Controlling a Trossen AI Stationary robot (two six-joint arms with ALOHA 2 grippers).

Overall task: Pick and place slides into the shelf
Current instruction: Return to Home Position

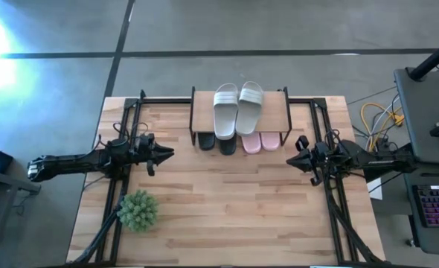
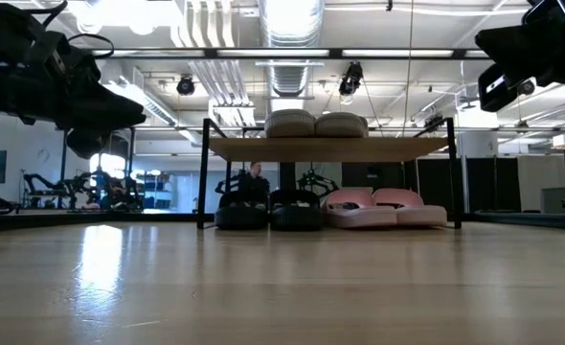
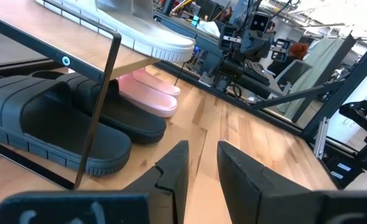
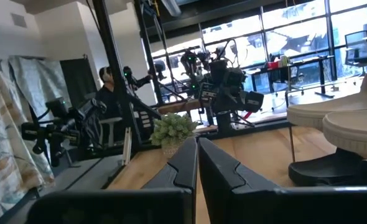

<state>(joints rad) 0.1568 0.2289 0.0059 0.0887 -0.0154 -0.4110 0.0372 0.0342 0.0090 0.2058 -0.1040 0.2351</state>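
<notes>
Three pairs, six in all, parked at the small low shelf with a light wooden board and thin black metal legs. Light grey-white pair of open-toe wide-strap slides side by side on top of the board. Black pair underneath on the left arm's side, pale pink pair underneath just beside it, ends poking out past the board's front edge.

Empty left tool raised over the pale wooden plank desk, well apart from the shelf, fingers narrowly parted. Empty right tool mirrored on the far side, fingers closed together. Green spiky plant ball near the left arm, clear of the work.

Handling, as a guess: moulded foam, light, springy rather than stiff, not fragile, matte enough for decent grip. Best hold across the wide strap, or a pinch on the side wall at mid-length near the balance point. Avoid toe or heel ends: likely to droop and swing. For the under-shelf pairs, reach in from the front only, pinch the protruding end and drag along the desk, minding the black legs.

Looks complete; nothing left to place.
</notes>
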